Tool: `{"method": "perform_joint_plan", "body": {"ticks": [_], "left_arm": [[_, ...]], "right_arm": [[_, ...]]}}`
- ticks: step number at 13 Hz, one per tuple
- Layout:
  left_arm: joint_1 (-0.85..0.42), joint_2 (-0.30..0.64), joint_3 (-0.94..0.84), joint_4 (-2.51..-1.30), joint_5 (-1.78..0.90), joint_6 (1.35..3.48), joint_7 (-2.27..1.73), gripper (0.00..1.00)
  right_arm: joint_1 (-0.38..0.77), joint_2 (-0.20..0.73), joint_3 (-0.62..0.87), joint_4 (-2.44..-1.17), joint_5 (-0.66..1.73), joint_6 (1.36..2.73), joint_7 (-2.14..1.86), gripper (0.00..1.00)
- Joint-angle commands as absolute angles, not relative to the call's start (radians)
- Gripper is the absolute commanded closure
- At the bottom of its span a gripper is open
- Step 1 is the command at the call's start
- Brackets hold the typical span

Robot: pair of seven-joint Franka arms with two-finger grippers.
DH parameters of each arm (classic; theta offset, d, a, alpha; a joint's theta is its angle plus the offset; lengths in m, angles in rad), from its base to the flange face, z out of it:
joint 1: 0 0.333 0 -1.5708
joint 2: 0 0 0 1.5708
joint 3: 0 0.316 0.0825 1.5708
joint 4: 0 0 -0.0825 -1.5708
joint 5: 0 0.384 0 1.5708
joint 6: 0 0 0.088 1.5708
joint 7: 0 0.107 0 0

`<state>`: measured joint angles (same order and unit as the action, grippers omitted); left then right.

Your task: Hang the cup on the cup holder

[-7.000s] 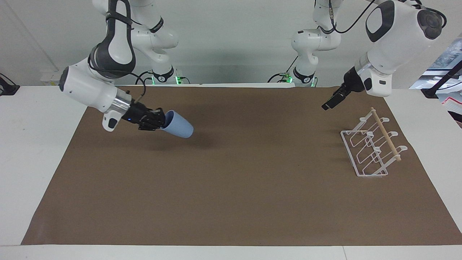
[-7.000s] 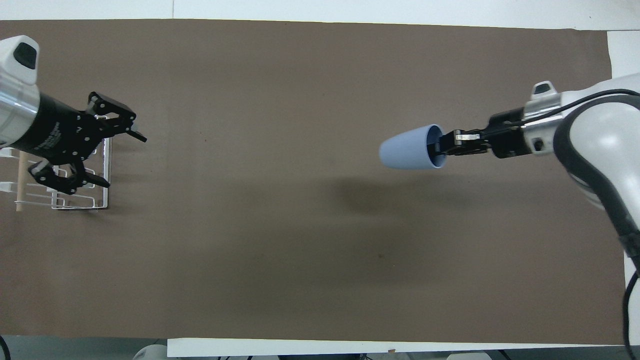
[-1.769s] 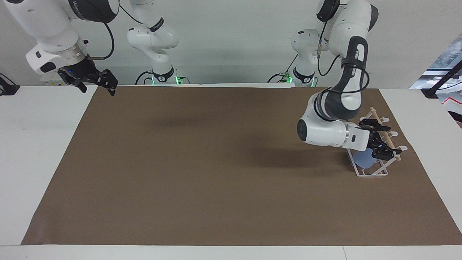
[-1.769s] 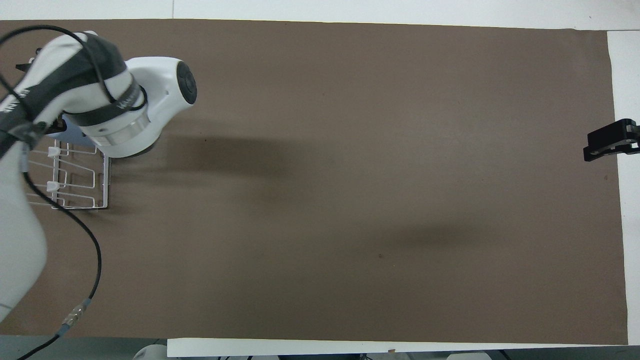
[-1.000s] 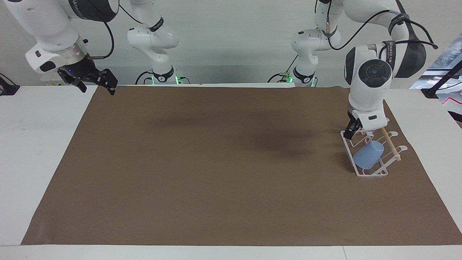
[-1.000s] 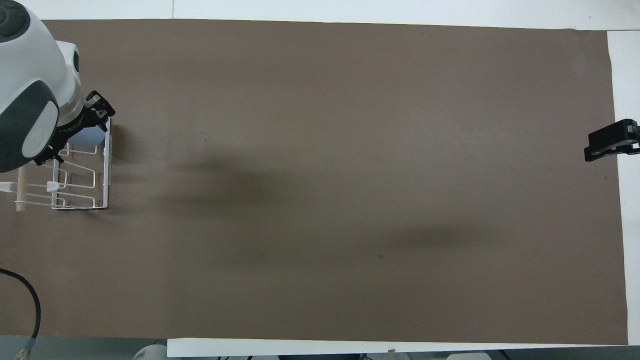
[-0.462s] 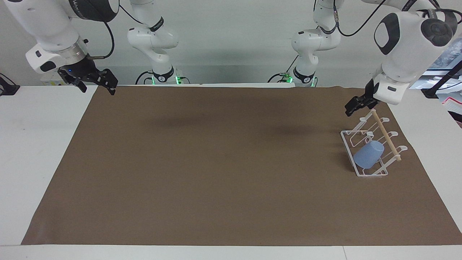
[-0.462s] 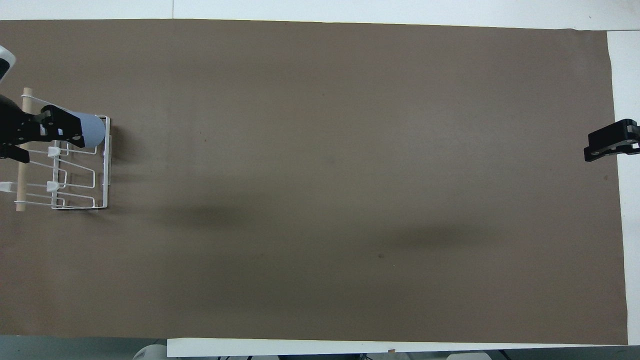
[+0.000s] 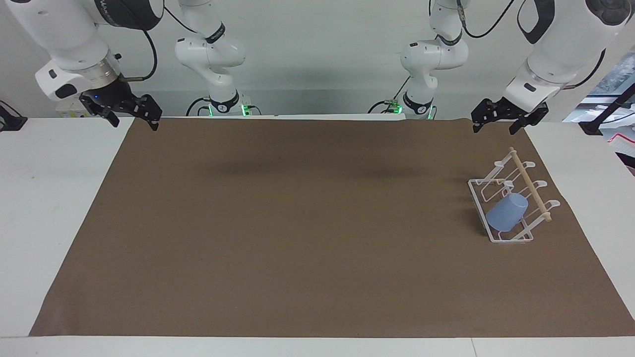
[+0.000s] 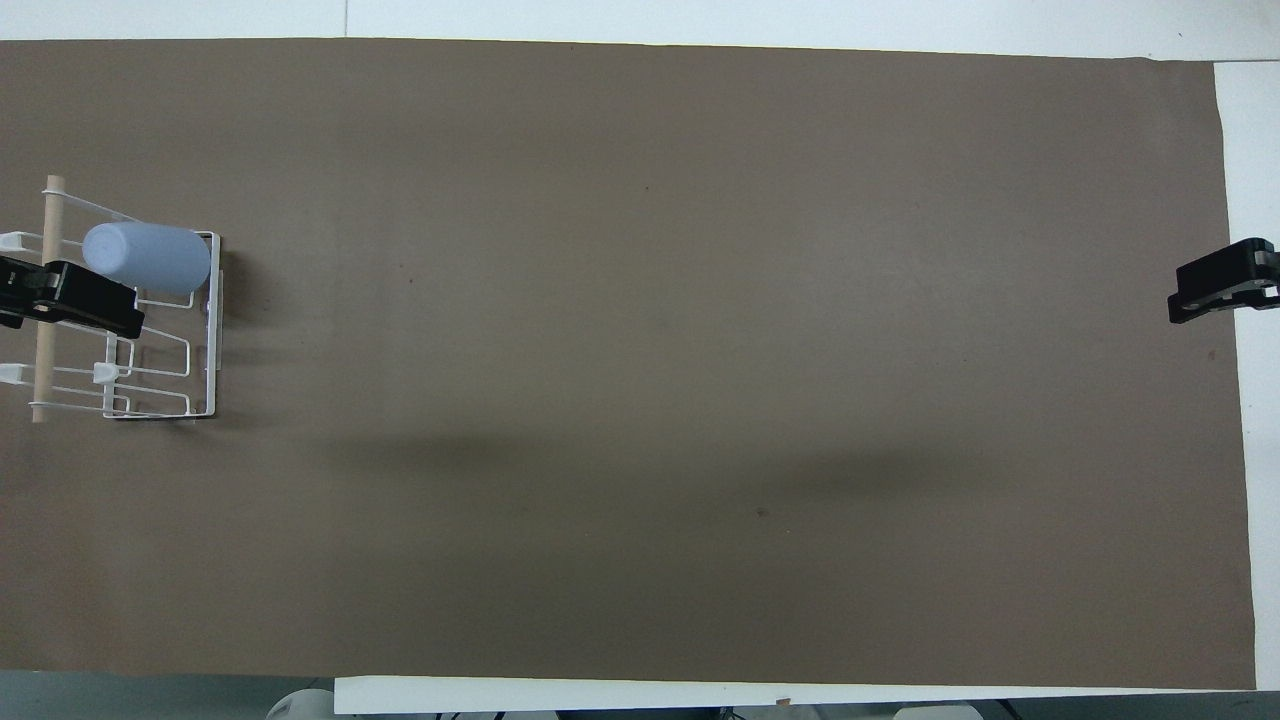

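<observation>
Facing you, the cup sits tilted on the rack, so both grippers, left and right, hang empty, fingers apart. From above, the cup fills the rack's farthest slot.

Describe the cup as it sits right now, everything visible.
The cup is a small light-blue tumbler, matte, plain, with no handle, plastic by the look of it. It sits tilted on a prong of the white wire cup holder, at the end of the rack farther from the robots, its closed base up toward the wooden dowel and its mouth down toward the rack's frame. Only the rack touches it. Neither gripper is near it.
</observation>
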<state>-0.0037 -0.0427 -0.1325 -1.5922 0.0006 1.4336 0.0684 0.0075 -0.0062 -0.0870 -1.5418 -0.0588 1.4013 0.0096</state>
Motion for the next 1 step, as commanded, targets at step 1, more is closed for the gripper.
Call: {"method": "perform_joint_plan", "body": {"ticks": [1], "left_arm": [[-0.015, -0.026, -0.123, -1.549, -0.015, 1.407, 0.089, 0.00]], "right_arm": [[0.005, -0.028, -0.083, -1.565, -0.058, 1.402, 0.015, 0.00]]}}
